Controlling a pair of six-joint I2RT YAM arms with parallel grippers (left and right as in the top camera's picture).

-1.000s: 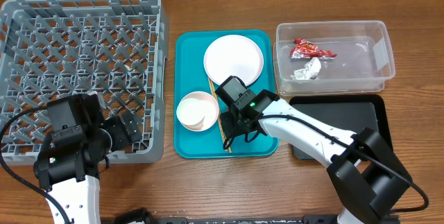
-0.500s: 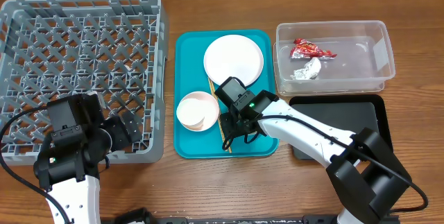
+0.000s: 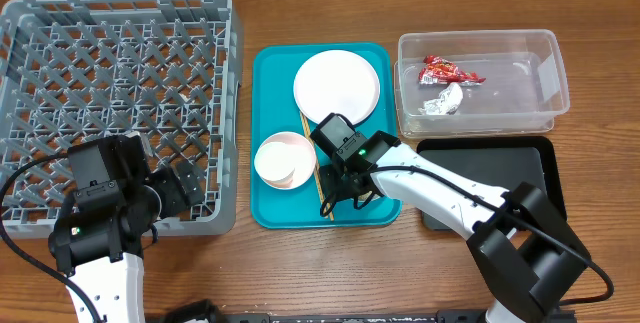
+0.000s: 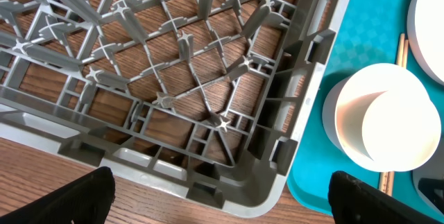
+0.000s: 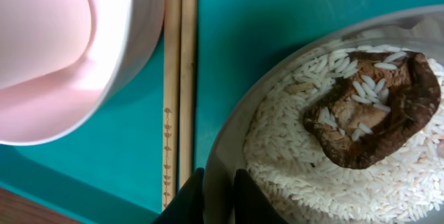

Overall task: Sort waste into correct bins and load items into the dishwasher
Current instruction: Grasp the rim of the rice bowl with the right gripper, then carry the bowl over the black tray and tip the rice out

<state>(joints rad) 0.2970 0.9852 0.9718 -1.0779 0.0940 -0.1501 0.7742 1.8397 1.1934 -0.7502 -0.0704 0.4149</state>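
Note:
My right gripper (image 5: 218, 196) is closing on the rim of the grey-green bowl (image 5: 229, 148), which holds white rice (image 5: 291, 154) and a brown food lump (image 5: 371, 109). Overhead, my right gripper (image 3: 345, 178) hides that bowl on the teal tray (image 3: 270, 83). Wooden chopsticks (image 5: 179, 78) lie between it and the pink bowl (image 5: 62, 44); both also show overhead, the chopsticks (image 3: 312, 158) beside the pink bowl (image 3: 285, 160). The white plate (image 3: 337, 85) sits behind. My left gripper (image 4: 222, 196) is open and empty at the grey dish rack's (image 3: 120, 93) front right corner.
The clear tub (image 3: 500, 48) at the right holds the red wrapper (image 3: 450, 70) and crumpled foil (image 3: 441, 101). The black tray (image 3: 500, 178) lies in front of it, partly under my right arm. The rack (image 4: 173, 78) stands close beside the teal tray (image 4: 347, 44).

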